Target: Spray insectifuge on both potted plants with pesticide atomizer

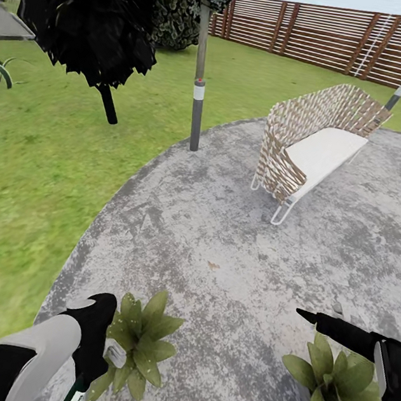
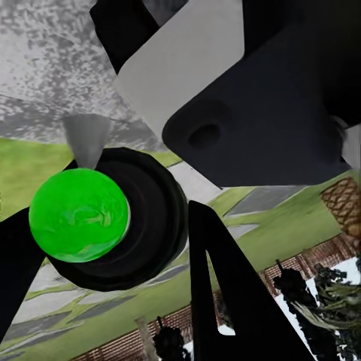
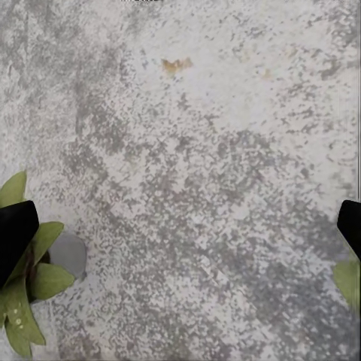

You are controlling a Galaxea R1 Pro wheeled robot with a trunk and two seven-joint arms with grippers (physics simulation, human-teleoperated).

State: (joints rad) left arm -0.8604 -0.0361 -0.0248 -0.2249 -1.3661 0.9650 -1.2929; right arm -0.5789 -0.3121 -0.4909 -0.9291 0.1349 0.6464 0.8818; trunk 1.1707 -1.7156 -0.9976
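Note:
My left gripper [image 1: 97, 344] is shut on the pesticide atomizer [image 1: 114, 355]. Its pale grey nozzle head pokes out beside the left potted plant [image 1: 141, 341], and its green-and-white body runs down to the frame's lower edge. In the left wrist view, the atomizer's bright green round end [image 2: 79, 214] sits in a black ring between my dark fingers [image 2: 222, 289]. The second potted plant [image 1: 341, 395] is at the lower right. Just above it, my right gripper [image 1: 311, 320] points left. In the right wrist view, that gripper [image 3: 180, 229] is wide open over bare paving, with leaves [image 3: 30, 289] at both edges.
Both plants stand on a round grey paved patch [image 1: 231, 250] ringed by grass [image 1: 32, 162]. A woven bench [image 1: 311, 146] stands ahead to the right. A grey pole [image 1: 196, 113] and a dark tree [image 1: 80, 15] are ahead to the left. A slatted wooden fence [image 1: 353, 40] closes the back.

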